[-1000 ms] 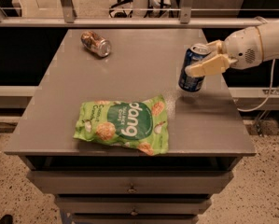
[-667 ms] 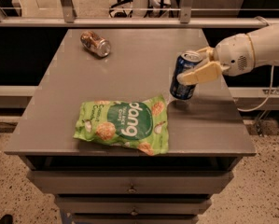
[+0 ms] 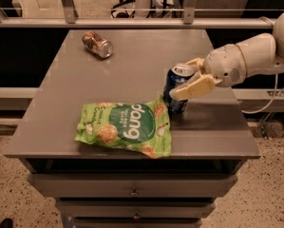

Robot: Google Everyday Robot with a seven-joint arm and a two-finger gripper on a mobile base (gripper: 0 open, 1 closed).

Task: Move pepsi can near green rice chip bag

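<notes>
The pepsi can [image 3: 176, 83] is dark blue with a silver top and stands upright on the grey table [image 3: 132, 65], right at the upper right corner of the green rice chip bag [image 3: 125, 128]. The bag lies flat near the table's front edge. My gripper [image 3: 191, 77] reaches in from the right and is opening around the can, one cream finger in front of it and one behind.
A brownish-silver can [image 3: 97, 43] lies on its side at the table's back left. A metal railing [image 3: 132, 22] runs behind the table. Drawers sit below the front edge. A cable [image 3: 267, 103] hangs at the right.
My gripper has carried the pepsi can left and toward the front, from the table's right side to the bag's upper right corner.
</notes>
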